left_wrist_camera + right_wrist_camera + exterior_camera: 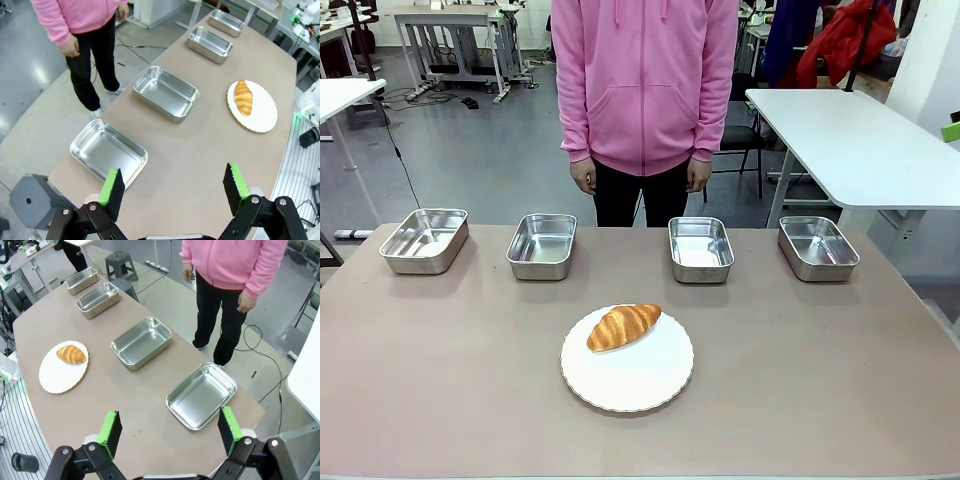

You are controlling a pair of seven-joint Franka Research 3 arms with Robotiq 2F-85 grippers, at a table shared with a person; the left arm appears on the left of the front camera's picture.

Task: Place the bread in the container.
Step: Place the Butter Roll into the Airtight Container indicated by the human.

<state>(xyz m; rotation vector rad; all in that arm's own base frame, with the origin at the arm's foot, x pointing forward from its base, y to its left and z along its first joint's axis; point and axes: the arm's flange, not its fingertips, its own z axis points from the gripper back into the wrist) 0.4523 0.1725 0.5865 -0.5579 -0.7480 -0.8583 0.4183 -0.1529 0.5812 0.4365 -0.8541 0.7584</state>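
Bread (623, 326) on the plate (638, 385), mid-table, short of the trays (540, 270). Left gripper (173, 181) and right gripper (169, 421) both spread wide, empty. I judge it light, flaky, crushable; I'd pinch gently across its thick middle.

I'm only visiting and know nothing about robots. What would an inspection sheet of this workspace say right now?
Surface: brown table, no spills seen.
Job's things: croissant lying on a white plate; four empty steel trays in a row along the far edge.
Clutter: nothing seen.
Hands: left hand open, empty, above the table; right hand likewise.
Cables: thin black cable on the floor beyond the table.
Surroundings: person in a pink hoodie standing at the far side, arms down; white tables behind.
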